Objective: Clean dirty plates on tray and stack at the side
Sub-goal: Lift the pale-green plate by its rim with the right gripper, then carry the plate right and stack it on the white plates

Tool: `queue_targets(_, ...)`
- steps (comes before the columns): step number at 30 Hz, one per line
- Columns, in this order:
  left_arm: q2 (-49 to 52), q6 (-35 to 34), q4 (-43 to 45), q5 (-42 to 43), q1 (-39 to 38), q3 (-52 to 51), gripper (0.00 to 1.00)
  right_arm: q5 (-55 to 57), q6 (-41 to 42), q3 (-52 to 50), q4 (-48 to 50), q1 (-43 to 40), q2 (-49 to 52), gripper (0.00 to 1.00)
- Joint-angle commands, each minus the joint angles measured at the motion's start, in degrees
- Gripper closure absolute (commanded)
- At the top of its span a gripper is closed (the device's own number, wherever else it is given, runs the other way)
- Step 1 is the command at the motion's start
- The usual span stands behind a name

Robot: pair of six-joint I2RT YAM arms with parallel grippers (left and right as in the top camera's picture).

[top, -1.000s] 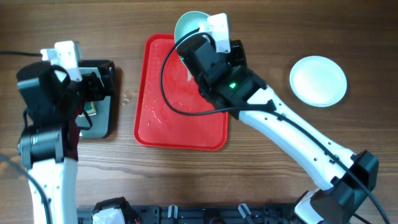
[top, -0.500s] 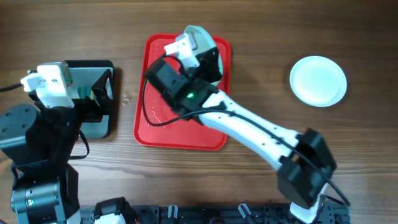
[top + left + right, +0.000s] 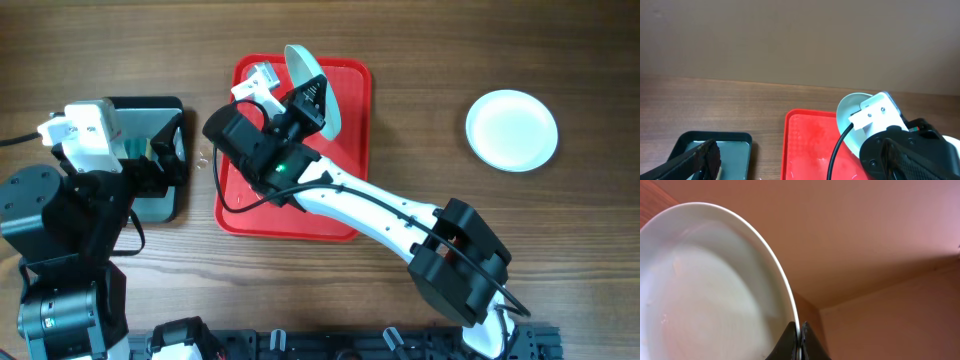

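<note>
My right gripper (image 3: 301, 100) is shut on the rim of a pale turquoise plate (image 3: 303, 63), holding it tilted almost on edge above the far part of the red tray (image 3: 345, 205). In the right wrist view the fingertips (image 3: 801, 339) pinch the plate (image 3: 715, 295) by its edge. The tray (image 3: 807, 145) bears white specks and wet streaks. A whiter plate (image 3: 511, 130) lies flat on the table at the right. My left gripper (image 3: 168, 152) stands open over the black tray (image 3: 160, 206), nothing between its fingers (image 3: 702, 159).
The black tray (image 3: 735, 150) with its shiny base sits left of the red tray, a strip of bare wood between them. A few small crumbs (image 3: 205, 157) lie on that strip. My right arm (image 3: 400, 215) crosses the red tray's near right corner.
My right arm has swung the plate leftward over the tray and turned it onto its edge. My left arm has risen and shifted a little.
</note>
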Motion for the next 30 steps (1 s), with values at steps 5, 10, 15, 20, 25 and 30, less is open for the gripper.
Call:
queue_targets(5, -0.1, -0.5, 0.1, 1.2, 0.3, 0.2, 0.00, 2.4, -4.4, 1.0, 1.4, 0.0, 0.3, 0.96)
queue_targets(10, -0.1, -0.5, 0.1, 1.1, 0.3, 0.2, 0.00, 2.4, 1.3, 1.0, -0.4, -1.1, 0.3, 0.96)
queue_targets(15, -0.1, -0.6, 0.5, 1.1, 1.2, 0.2, 0.00, -2.6, 11.8, 1.0, -8.7, -2.4, 0.3, 0.96)
queue_targets(20, -0.1, -0.8, 1.7, 1.1, 2.7, 0.2, 0.00, -19.8, 32.8, 1.0, -25.2, -4.6, 0.3, 0.96)
queue_targets(25, -0.1, -0.8, 2.7, 1.1, 3.9, 0.2, 0.00, -34.5, 47.4, 1.0, -32.7, -8.5, -1.2, 0.96)
queue_targets(30, -0.1, -0.8, 3.1, 1.1, 4.4, 0.2, 0.00, -42.2, 48.3, 1.1, -31.7, -12.3, -6.1, 0.96)
